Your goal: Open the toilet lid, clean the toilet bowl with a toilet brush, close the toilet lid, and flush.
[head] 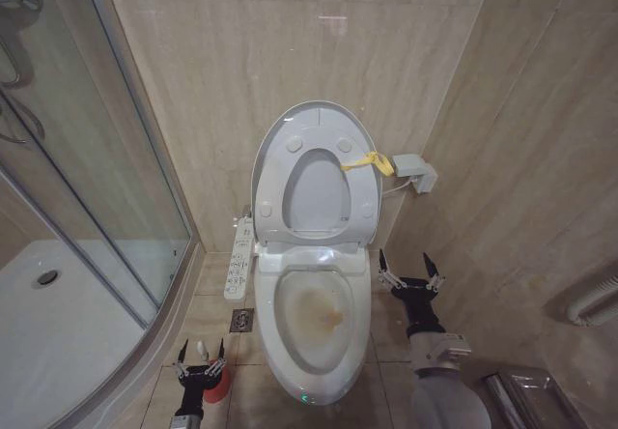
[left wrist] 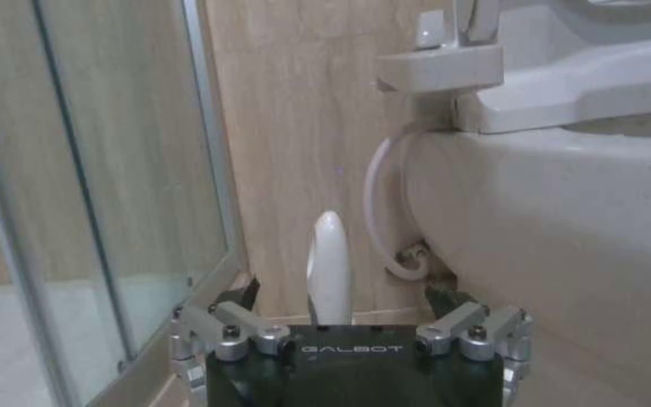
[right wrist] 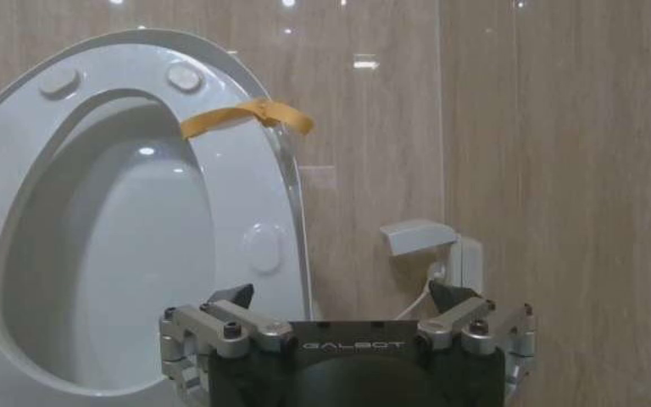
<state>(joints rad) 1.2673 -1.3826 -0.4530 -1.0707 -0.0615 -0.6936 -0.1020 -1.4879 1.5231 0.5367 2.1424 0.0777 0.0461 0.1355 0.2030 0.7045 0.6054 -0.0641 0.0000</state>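
The toilet lid (head: 315, 173) stands raised against the far wall together with the seat, its yellow ribbon tab (head: 369, 163) hanging off the right edge, and below it the toilet bowl (head: 312, 315) lies open with a yellowish-brown stain inside. My left gripper (head: 201, 357) hangs low at the near left of the bowl, its fingers (left wrist: 237, 298) spread apart on either side of the white handle of the toilet brush (left wrist: 328, 267), which stands upright in its red cup on the floor, and I cannot tell whether they touch it. My right gripper (head: 410, 272) hovers just right of the bowl, fingers (right wrist: 230, 298) apart and holding nothing, pointed toward the lid and the wall.
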